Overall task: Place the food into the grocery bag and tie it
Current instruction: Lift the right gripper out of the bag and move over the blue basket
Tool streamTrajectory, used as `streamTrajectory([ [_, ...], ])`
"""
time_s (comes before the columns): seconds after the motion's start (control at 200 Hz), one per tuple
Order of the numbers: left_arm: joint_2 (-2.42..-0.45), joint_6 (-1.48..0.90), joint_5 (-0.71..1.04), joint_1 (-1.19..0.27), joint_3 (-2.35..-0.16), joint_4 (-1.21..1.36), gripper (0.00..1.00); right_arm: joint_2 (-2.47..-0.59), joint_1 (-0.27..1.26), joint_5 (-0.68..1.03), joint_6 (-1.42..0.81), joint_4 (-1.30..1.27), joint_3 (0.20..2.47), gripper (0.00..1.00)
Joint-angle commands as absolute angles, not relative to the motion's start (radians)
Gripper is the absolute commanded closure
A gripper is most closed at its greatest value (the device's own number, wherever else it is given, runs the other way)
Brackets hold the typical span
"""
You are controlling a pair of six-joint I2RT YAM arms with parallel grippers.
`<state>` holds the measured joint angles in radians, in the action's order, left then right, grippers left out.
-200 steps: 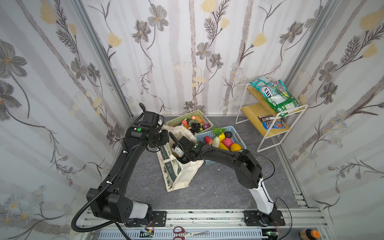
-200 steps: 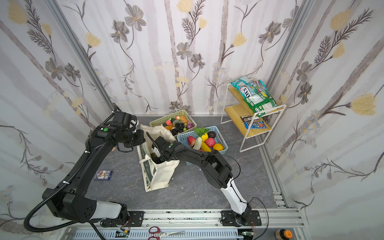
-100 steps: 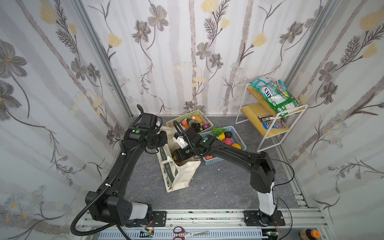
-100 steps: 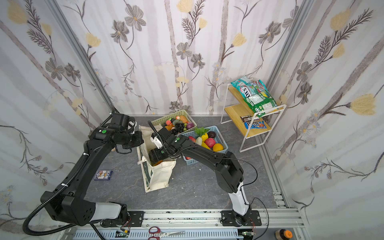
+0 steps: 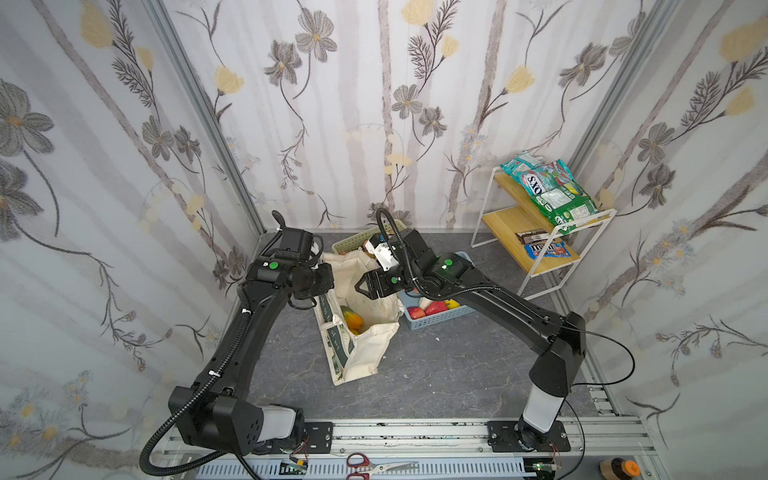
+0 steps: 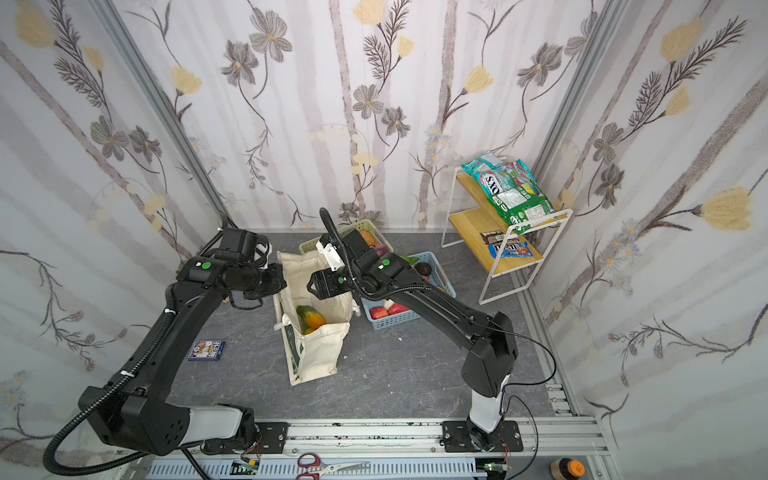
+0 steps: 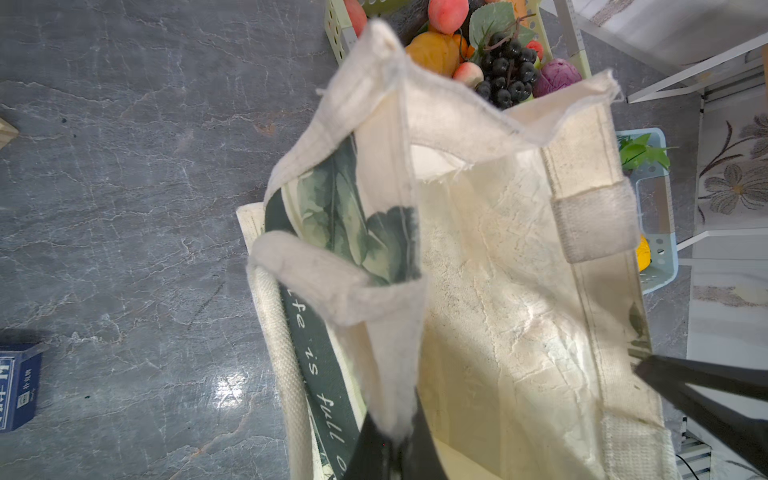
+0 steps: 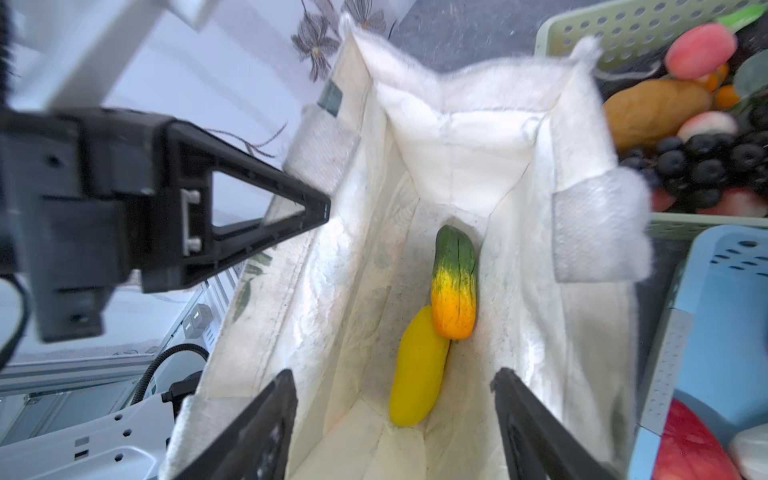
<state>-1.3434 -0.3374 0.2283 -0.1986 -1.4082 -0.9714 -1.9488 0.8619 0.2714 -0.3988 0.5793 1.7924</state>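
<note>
Two pieces of food are lying at the bottom of the grocery bag (image 8: 478, 166): a green-to-orange fruit (image 8: 454, 282) and a yellow fruit (image 8: 417, 370), touching.

The bag is standing on the worktop (image 5: 436, 374) between the arms, just beside the green basket (image 7: 338, 37) and the blue basket (image 5: 440, 318), which are holding the rest.

At the rim, the left pincer (image 7: 392, 444) is pressing together on the cloth, holding the mouth open. Over the mouth, the right pincer (image 5: 360, 286) is hovering spread, carrying nothing.

My read:
- The fruits are looking light, hard and glossy, so they're likely slipping under a tip pinch. Going across the thickest part seems safer.
- The black grapes (image 7: 505, 70) are lumpy, so I'm favouring the cluster body.
- The canvas is soft and floppy, probably sagging shut if released.
- The thick handles (image 7: 594, 224) are looking like the hold for carrying.
</note>
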Motion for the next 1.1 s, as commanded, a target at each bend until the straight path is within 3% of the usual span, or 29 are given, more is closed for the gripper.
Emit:
streamTrajectory([
  [0.0, -1.339, -0.344, 0.216, -0.196, -1.404, -0.963, 1.0, -1.912, 0.846, 0.234, -0.378, 0.577, 1.804, 0.25],
  [0.385, -1.333, -0.351, 0.212, -0.196, -1.402, -0.973, 1.0, -1.846, 0.691, 0.153, -0.348, 0.589, 1.755, 0.24],
  [0.734, -1.321, -0.35, 0.21, -0.196, -1.396, -0.979, 1.0, -1.95, 0.632, -0.094, -0.23, 0.663, 1.701, 0.24],
  [1.094, -1.316, -0.353, 0.212, -0.196, -1.398, -0.977, 1.0, -2.104, 0.63, -0.212, -0.16, 0.669, 1.721, 0.24],
])
